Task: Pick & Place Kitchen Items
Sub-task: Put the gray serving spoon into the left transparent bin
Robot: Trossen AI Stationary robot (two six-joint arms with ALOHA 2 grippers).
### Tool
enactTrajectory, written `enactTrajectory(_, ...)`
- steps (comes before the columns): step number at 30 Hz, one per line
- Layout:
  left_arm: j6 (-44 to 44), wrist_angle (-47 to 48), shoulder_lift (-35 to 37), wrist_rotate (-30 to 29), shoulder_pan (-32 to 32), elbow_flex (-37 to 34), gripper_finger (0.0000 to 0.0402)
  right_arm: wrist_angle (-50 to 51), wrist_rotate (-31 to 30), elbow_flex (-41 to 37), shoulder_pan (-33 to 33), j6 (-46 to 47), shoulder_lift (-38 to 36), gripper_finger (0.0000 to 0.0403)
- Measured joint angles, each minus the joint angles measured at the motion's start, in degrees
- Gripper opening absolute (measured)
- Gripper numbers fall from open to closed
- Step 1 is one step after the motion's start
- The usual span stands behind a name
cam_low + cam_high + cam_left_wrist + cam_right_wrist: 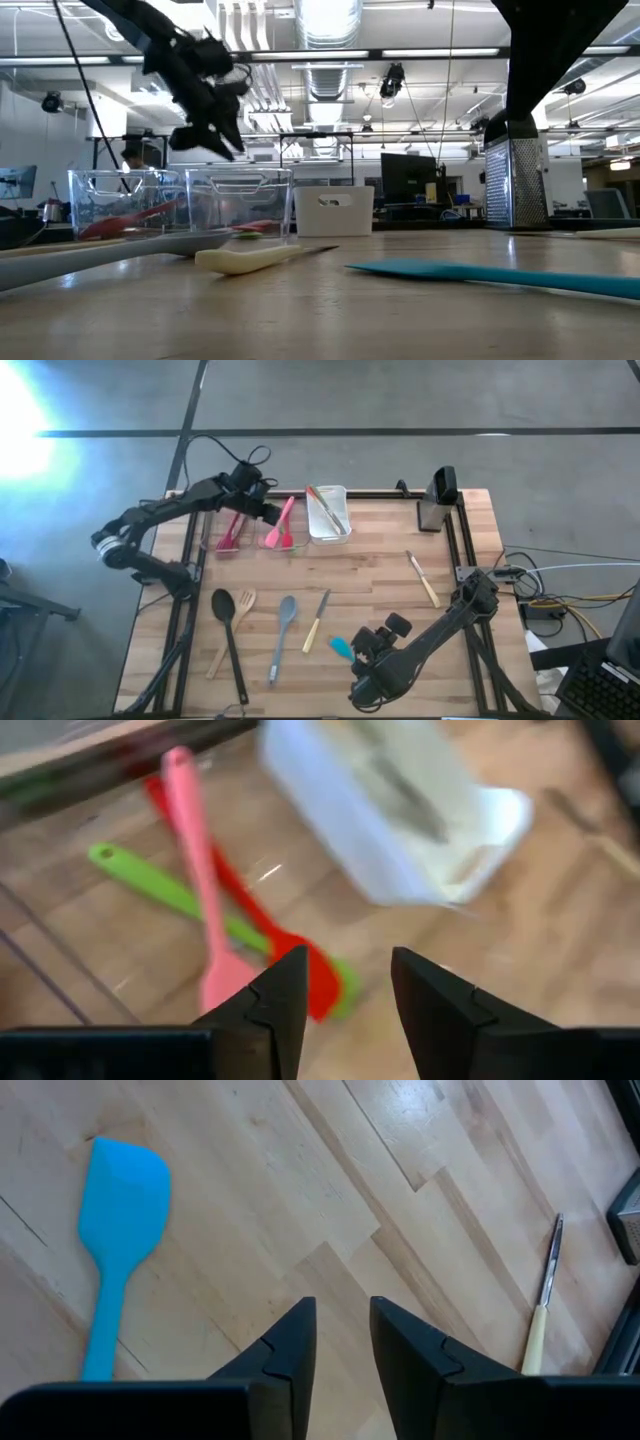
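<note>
My left gripper [268, 510] [348, 990] hangs open above the second clear bin [280, 538] at the far left, holding nothing. In that bin lie a pink spatula [200, 890], a red spatula [270, 935] and a green utensil [160, 885]. The pink handle [288, 508] points toward the bin's far rim. My right gripper [365, 650] [342, 1320] stands open over bare wood near the front edge. A teal spatula [115, 1210] [342, 648] lies flat beside it, untouched.
Another clear bin [228, 532] holds a red utensil. A white bin [328, 512] holds more utensils, and a metal grater [437, 500] stands far right. On the table lie a black spoon [228, 630], a wooden fork [238, 615], a grey spoon [283, 630] and two cream-handled knives [316, 622] [423, 578].
</note>
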State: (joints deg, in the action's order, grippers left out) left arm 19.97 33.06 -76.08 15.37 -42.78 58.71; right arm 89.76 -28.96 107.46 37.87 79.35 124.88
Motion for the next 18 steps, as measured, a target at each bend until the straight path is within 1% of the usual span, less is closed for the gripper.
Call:
enactTrajectory(3,0.0,0.9,5.3,3.2,1.6,0.0,0.0146,0.0,0.0,0.0,0.0,0.0,0.0,0.0091)
enactTrajectory(6,0.5,2.5,11.0,3.7,4.7,-0.4,0.0146,0.0,0.0,0.0,0.0,0.1,0.0,0.0086)
enactTrajectory(8,1.9,3.8,14.7,3.7,7.8,-1.1,0.0146,0.0,0.0,0.0,0.0,0.2,0.0,0.0082)
enactTrajectory(11,5.1,3.8,19.9,3.3,14.2,-2.7,0.0147,0.0,-1.0,0.0,0.0,0.4,0.0,0.0078)
enactTrajectory(14,9.0,2.9,24.3,-1.1,22.7,-4.9,0.0146,0.0,-1.4,0.0,-0.2,1.2,0.0,0.0077)
enactTrajectory(18,15.0,2.4,27.9,-11.5,35.9,-7.7,0.0146,-0.1,-1.5,0.0,-0.2,1.4,0.0,0.0083)
